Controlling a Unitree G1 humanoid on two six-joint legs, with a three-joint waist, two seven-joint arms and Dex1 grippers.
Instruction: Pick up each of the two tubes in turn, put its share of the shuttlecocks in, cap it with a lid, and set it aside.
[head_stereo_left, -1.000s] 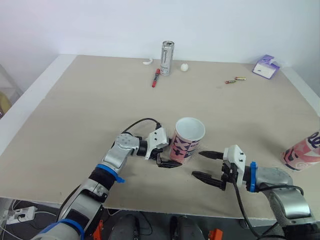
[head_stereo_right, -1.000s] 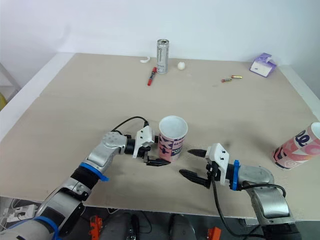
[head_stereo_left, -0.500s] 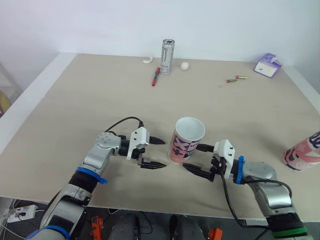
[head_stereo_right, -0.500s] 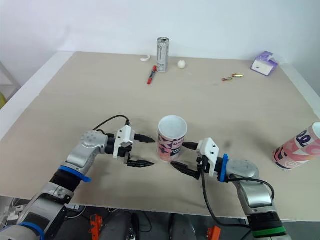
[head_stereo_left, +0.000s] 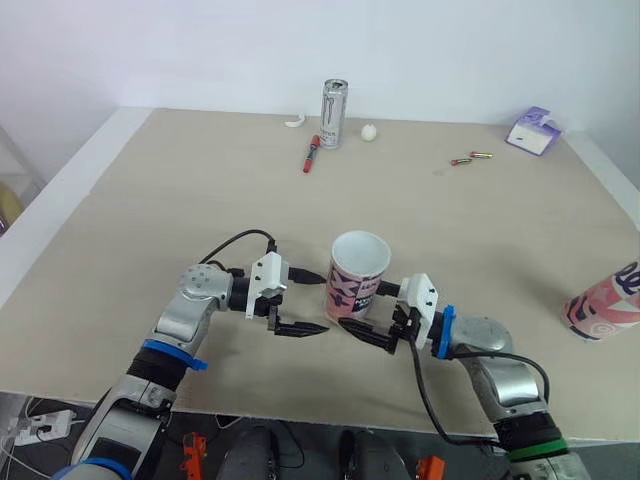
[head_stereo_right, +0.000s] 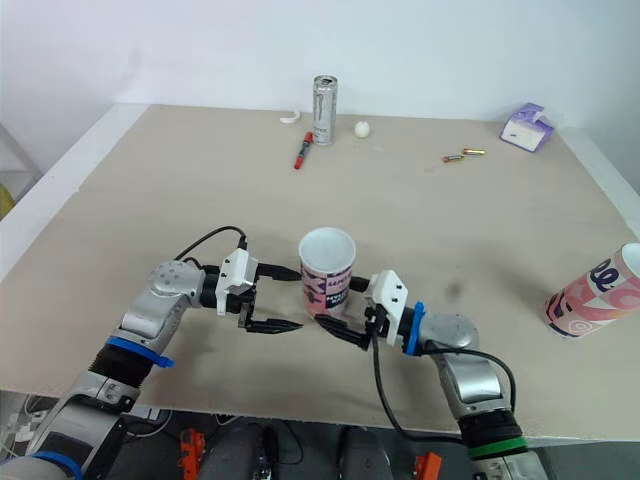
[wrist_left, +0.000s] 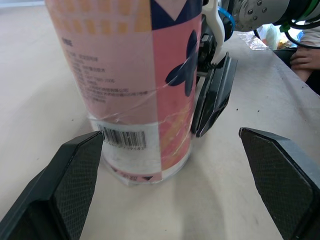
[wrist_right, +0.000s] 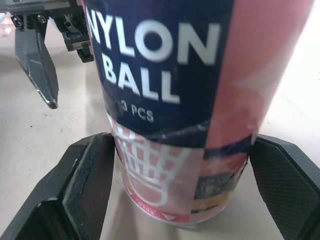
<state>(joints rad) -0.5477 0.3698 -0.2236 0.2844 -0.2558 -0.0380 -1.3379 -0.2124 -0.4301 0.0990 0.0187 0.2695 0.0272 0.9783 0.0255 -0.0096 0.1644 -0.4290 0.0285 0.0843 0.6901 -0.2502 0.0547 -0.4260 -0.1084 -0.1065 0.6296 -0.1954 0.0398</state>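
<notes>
Silver arms (head_stereo_left: 196, 308), blue wrist bands (head_stereo_left: 443, 333) — white mounts (head_stereo_left: 265, 296), black fingers (head_stereo_left: 300, 328), cables (head_stereo_left: 236, 239).

1. The left arm (head_stereo_left: 195, 312) reaches in low from the robot's left of the upright pink printed tube (head_stereo_left: 352, 285), forearm near level.
2. The left gripper (head_stereo_left: 308, 302) is spread wide, its black fingers pointing at the tube's lower wall, one tip close to it.
3. The right arm (head_stereo_left: 492, 352) comes in from the tube's opposite side, bent at the elbow.
4. The right gripper (head_stereo_left: 372, 314) clasps the tube's base, one finger (wrist_right: 85, 190) on either side.
</notes>
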